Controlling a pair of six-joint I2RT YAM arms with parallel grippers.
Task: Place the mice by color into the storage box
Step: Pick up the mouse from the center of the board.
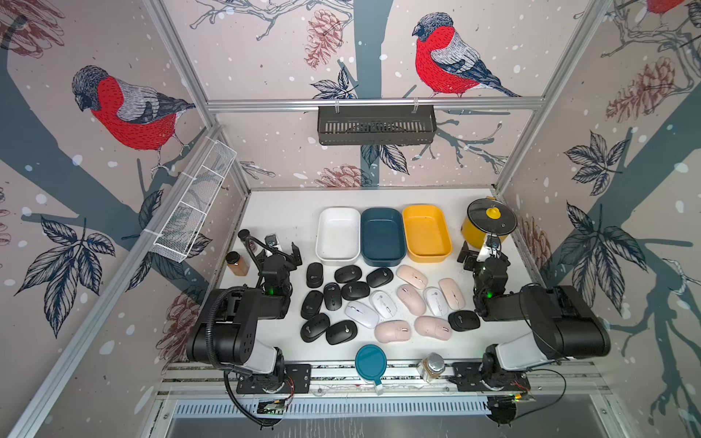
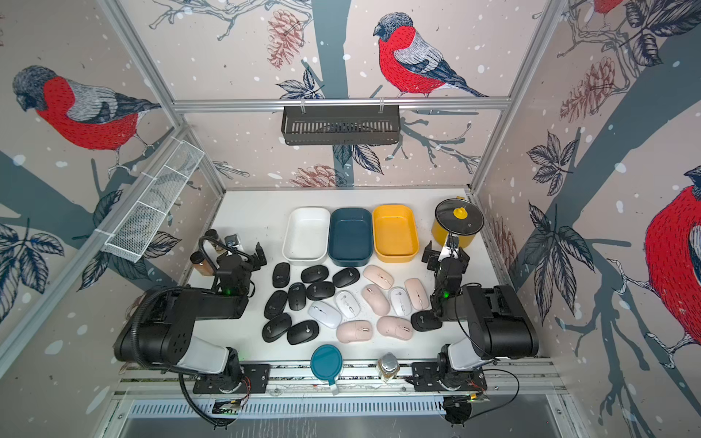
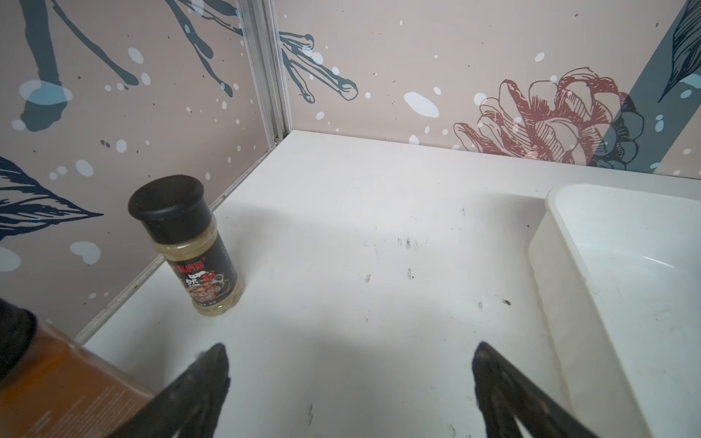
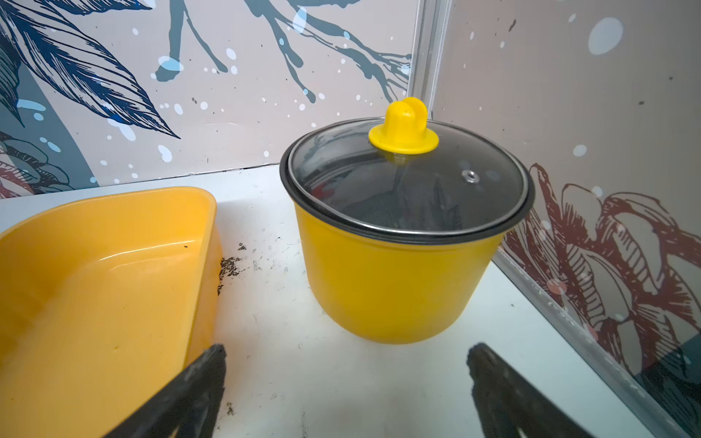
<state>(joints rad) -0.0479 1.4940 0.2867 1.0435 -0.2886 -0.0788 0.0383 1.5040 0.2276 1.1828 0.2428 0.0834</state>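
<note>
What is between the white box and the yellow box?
An empty dark teal rectangular plastic box sits between them; both top views show it.

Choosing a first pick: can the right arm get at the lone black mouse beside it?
Probably, though awkwardly. The black mouse is uncovered, but it lies close beside that arm's forearm, behind the open right gripper, which faces the yellow pot. The arm would need to fold back.

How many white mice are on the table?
3. The left white mouse lies beside the black mice. The middle white mouse sits just beside it. The right white mouse lies between two pink mice. None seems hidden.
</note>
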